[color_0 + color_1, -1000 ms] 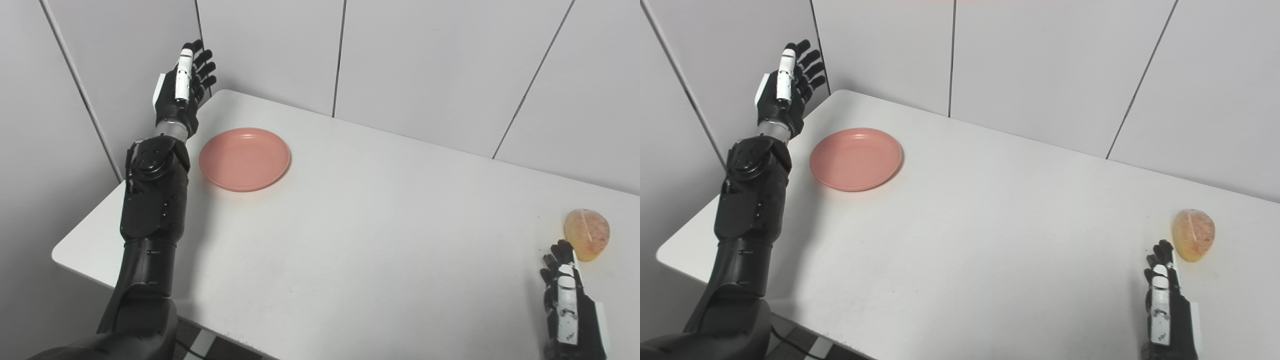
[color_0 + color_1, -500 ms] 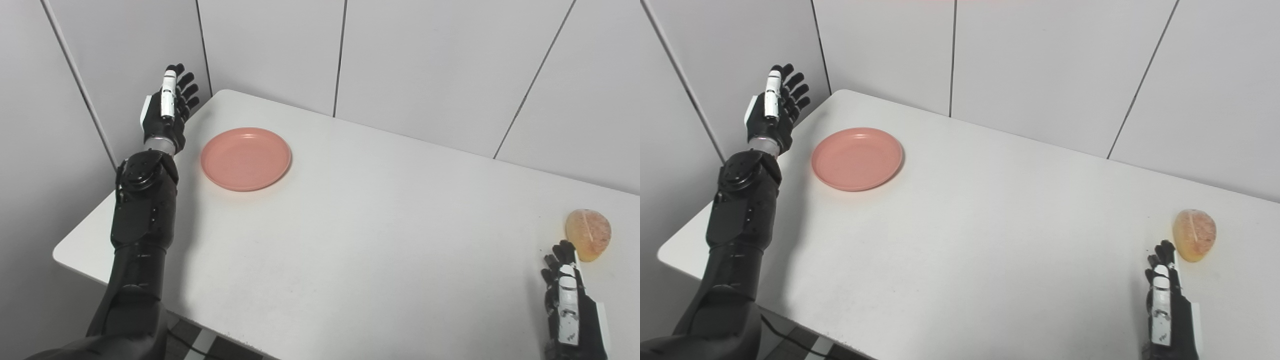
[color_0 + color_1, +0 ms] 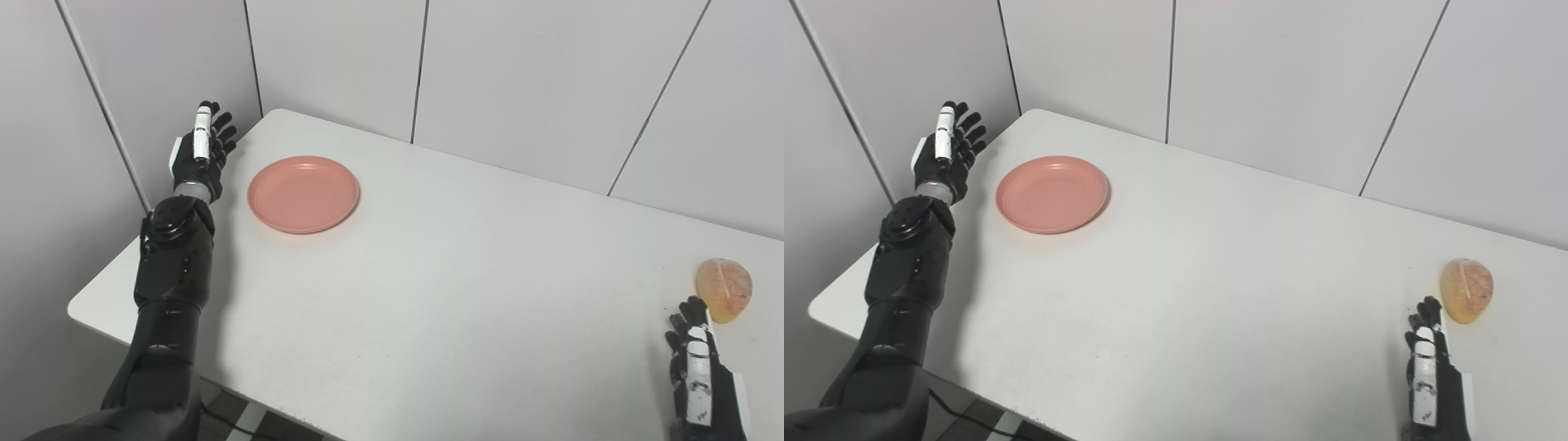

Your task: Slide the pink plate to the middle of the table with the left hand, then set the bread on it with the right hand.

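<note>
Left eye view: the left hand (image 3: 199,153) is held up at the worktop's (image 3: 429,275) left edge, thumb side up, fingers spread and pointing away, grasping nothing. Its forearm rises steeply from the bottom left corner. The plate (image 3: 303,193) lies flat just right of that hand, apart from it, near the far left corner. The right hand (image 3: 698,367) lies low at the bottom right, fingers extended toward the bread (image 3: 723,289), their tips just short of it; it holds nothing.

Right eye view: the left hand (image 3: 942,153) again stands beside the worktop's left edge, fingers apart. The plate (image 3: 1052,193) sits near it, untouched. The right hand (image 3: 1430,373) reaches along the surface, fingers loosely apart and empty, with the bread (image 3: 1466,297) just beyond the fingertips.
</note>
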Controlling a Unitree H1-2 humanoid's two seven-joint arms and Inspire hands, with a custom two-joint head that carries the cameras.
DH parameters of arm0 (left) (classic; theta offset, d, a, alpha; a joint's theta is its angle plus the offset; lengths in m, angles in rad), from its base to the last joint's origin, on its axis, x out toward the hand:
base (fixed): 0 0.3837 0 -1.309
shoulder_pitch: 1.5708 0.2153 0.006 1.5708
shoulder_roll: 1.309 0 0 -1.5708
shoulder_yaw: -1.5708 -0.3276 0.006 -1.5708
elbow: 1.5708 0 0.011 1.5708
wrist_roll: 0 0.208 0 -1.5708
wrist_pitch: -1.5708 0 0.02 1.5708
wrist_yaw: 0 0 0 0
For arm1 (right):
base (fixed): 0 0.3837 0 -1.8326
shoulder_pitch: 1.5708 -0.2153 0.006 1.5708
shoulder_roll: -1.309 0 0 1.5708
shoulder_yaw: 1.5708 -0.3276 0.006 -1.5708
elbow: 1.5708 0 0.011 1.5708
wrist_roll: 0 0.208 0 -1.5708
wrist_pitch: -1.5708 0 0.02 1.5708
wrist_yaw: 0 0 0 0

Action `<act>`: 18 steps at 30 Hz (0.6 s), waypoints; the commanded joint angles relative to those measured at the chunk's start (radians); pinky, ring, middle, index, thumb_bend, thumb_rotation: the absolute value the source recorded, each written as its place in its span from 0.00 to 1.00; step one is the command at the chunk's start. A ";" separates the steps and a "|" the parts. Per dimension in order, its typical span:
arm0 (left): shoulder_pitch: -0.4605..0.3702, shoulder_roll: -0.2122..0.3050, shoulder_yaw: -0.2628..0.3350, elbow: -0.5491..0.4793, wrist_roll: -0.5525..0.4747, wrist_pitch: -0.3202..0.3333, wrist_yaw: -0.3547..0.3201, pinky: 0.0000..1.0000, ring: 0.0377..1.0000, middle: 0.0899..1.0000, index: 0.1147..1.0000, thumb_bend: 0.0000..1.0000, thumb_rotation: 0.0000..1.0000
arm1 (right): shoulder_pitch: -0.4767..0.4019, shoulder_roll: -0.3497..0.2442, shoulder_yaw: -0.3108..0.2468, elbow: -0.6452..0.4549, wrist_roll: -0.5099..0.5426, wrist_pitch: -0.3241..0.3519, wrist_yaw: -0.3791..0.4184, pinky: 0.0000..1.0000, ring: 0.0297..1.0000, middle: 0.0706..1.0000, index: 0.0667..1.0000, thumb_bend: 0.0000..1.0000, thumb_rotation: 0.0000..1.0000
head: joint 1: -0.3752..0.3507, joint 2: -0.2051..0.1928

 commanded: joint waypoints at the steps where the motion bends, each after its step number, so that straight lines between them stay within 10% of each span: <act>1: -0.052 0.039 0.003 -0.005 0.000 -0.046 0.018 0.90 0.89 0.88 0.86 0.37 1.00 | 0.019 -0.006 -0.005 -0.011 0.000 -0.012 0.004 1.00 0.98 0.98 0.97 0.14 1.00 | -0.001 0.003; 18: -0.056 0.039 -0.018 0.120 0.001 -0.076 0.036 0.92 0.90 0.90 0.88 0.37 1.00 | 0.021 -0.007 -0.004 -0.023 0.001 -0.002 0.004 1.00 0.98 0.97 0.96 0.13 1.00 | -0.001 0.008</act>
